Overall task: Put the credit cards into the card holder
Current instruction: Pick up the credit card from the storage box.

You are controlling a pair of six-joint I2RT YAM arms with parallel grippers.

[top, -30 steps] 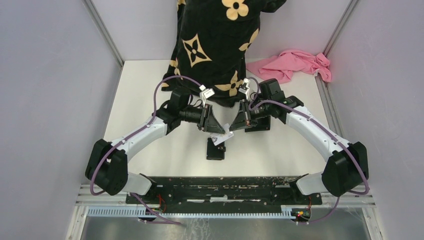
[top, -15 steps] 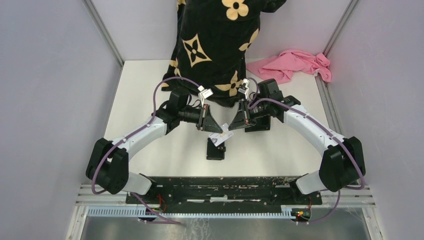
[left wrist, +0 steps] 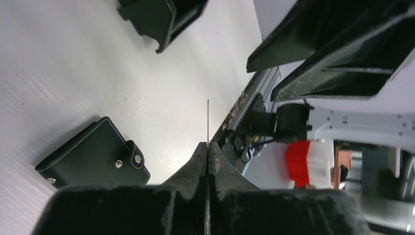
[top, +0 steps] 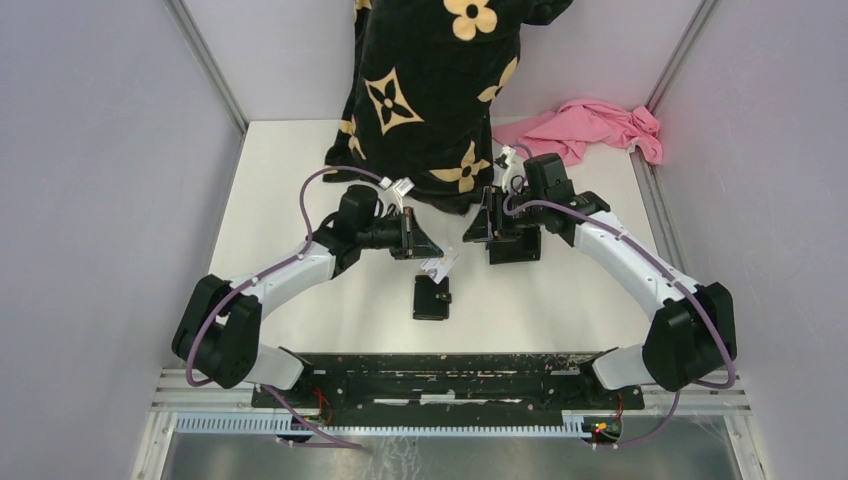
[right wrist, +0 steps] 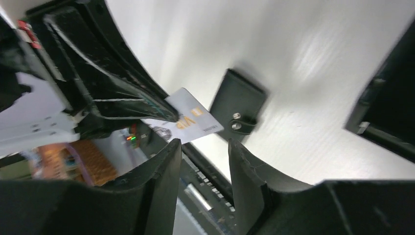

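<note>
My left gripper [top: 430, 256] is shut on the whitish-grey credit card [top: 439, 267] and holds it well above the far end of the card holder [top: 431, 297]. The holder is a closed black case with a snap strap, lying flat on the white table. In the left wrist view the card [left wrist: 207, 120] shows edge-on between the shut fingertips, with the holder [left wrist: 93, 159] to the left. In the right wrist view the card [right wrist: 193, 122] sticks out of the left gripper above the holder [right wrist: 237, 104]. My right gripper [top: 472, 230] is open and empty. The blue card is out of view.
A black shallow tray [top: 516, 246] lies under the right gripper, also showing in the right wrist view [right wrist: 386, 115]. A black cloth with tan flowers [top: 430, 80] hangs at the back middle. A pink cloth [top: 590, 128] lies at the back right.
My right gripper has drawn back from the card, slightly down and toward the back, over the tray. My left gripper has closed on the card and moved slightly lower.
</note>
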